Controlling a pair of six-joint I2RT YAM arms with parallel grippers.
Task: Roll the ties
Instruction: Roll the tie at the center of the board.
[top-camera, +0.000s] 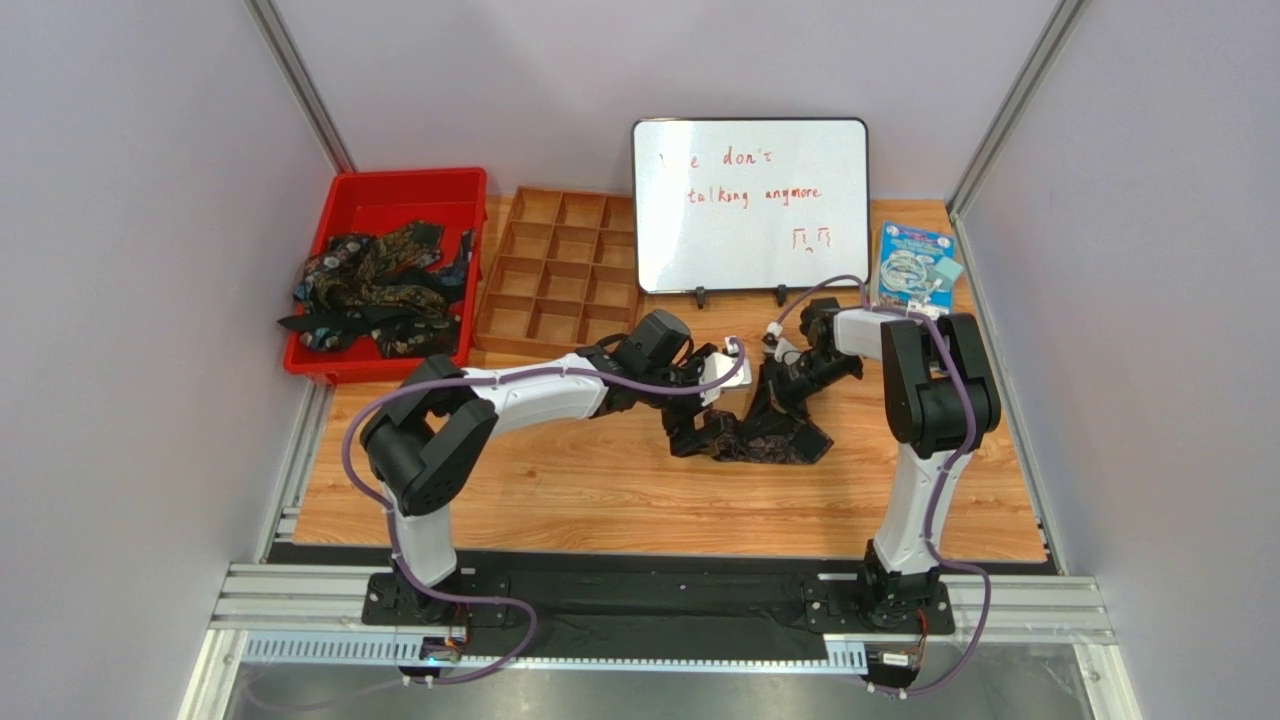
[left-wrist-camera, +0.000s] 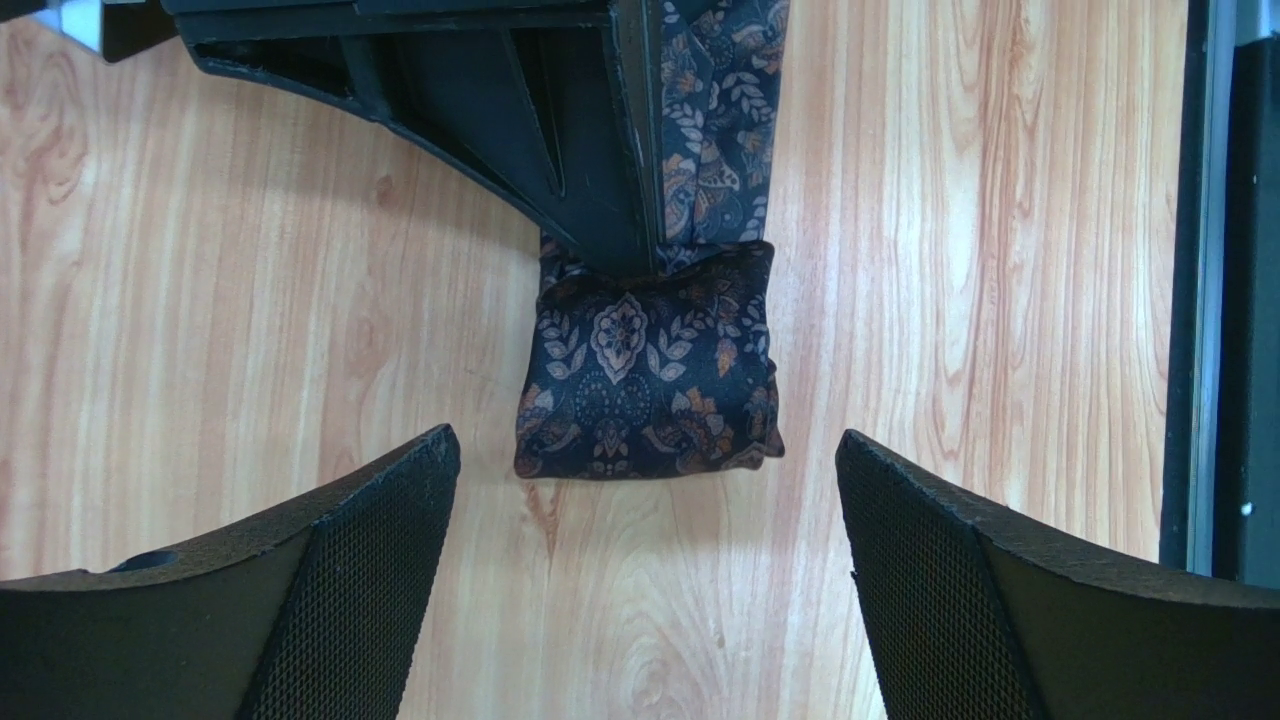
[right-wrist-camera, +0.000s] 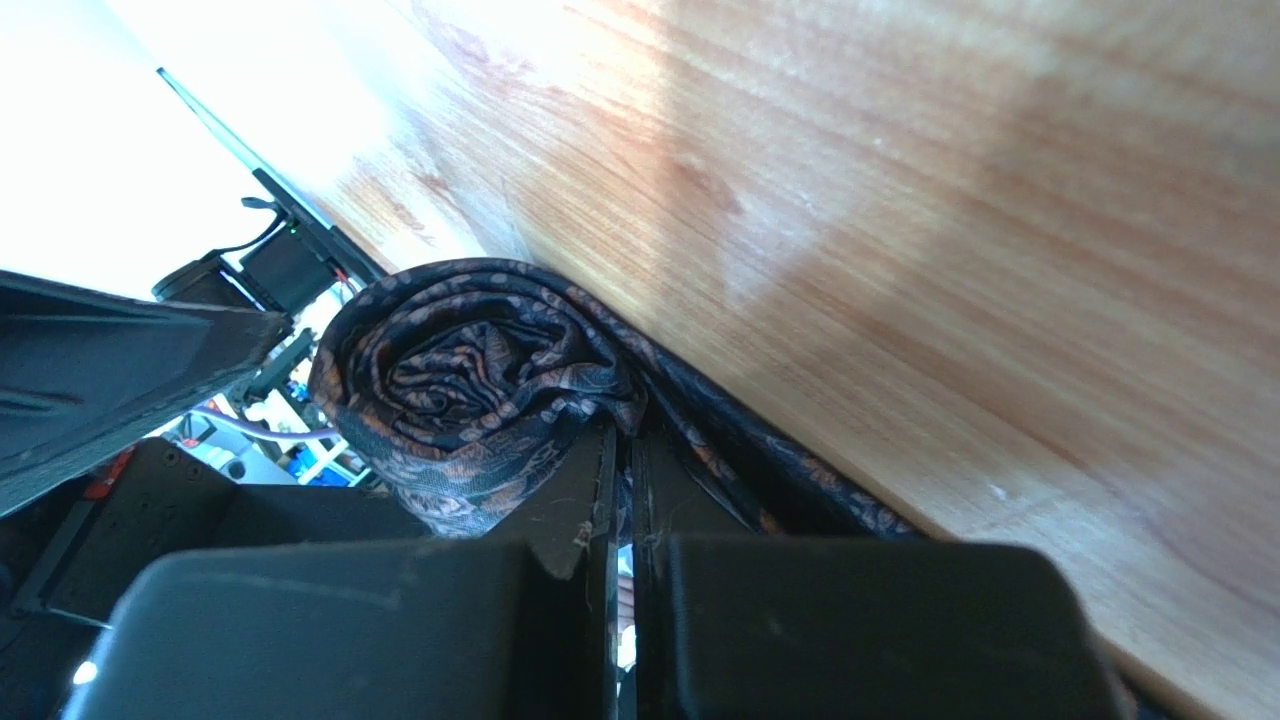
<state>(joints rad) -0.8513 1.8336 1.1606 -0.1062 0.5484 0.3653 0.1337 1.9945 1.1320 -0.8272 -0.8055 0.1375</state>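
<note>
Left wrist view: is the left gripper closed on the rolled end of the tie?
No: the left gripper stands wide open, with a clear gap between the rolled tie and each side of it.

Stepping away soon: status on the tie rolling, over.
Left tool open above the tie roll. Right tool shut, tips against it. Tail unrolled on the table. Nothing blocking.

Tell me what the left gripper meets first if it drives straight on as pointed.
Most likely the tie's rolled end, lying on the table just ahead of the open left gripper; depth is unclear.
</note>
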